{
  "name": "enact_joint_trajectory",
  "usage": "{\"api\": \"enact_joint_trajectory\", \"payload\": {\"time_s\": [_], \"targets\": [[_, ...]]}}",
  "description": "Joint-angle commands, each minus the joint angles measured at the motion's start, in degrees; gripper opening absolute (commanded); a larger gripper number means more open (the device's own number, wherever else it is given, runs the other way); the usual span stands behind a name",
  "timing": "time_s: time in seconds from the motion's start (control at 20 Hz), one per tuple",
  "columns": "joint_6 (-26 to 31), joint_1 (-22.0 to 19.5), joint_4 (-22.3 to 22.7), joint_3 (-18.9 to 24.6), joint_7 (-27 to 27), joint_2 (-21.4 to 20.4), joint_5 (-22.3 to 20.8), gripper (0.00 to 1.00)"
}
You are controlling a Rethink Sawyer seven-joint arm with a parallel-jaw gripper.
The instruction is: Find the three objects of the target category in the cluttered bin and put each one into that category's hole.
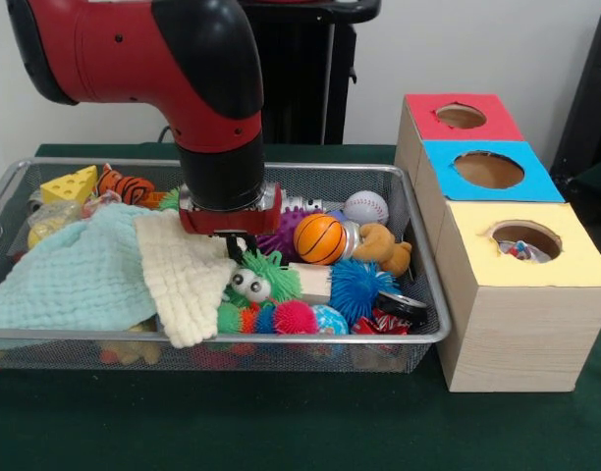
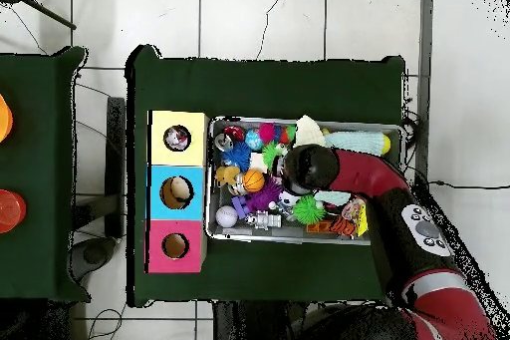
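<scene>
A dark green tablecloth is covering the table under everything, while pale floor tiles and a second green table are showing around it.

Red, blue and yellow tops are seen on the pale wooden boxes. In the silver wire bin, a mint green cloth, a cream cloth, an orange black-lined ball, a white ball, an orange black-striped tiger toy and a yellow cheese wedge are shown. The arm is coloured red and black
</scene>
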Motion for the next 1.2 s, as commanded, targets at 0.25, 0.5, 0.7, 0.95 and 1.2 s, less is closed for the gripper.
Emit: {"api": "enact_joint_trajectory", "payload": {"time_s": [0.25,0.5,0.7,0.95,1.2], "targets": [[-2.6,-0.7,-1.9,6.0,-3.3,0.3,-0.8,0.00],[-1.5,0.5,-0.2,4.9,0.4,-1.6,0.9,0.00],[2.3,3.2,3.6,3.5,2.4,-8.4,1.7,0.00],[4.9,6.9,7.3,1.4,6.4,-15.2,3.4,0.00],[5.3,9.4,8.1,-0.9,8.4,-17.7,4.5,0.00]]}}
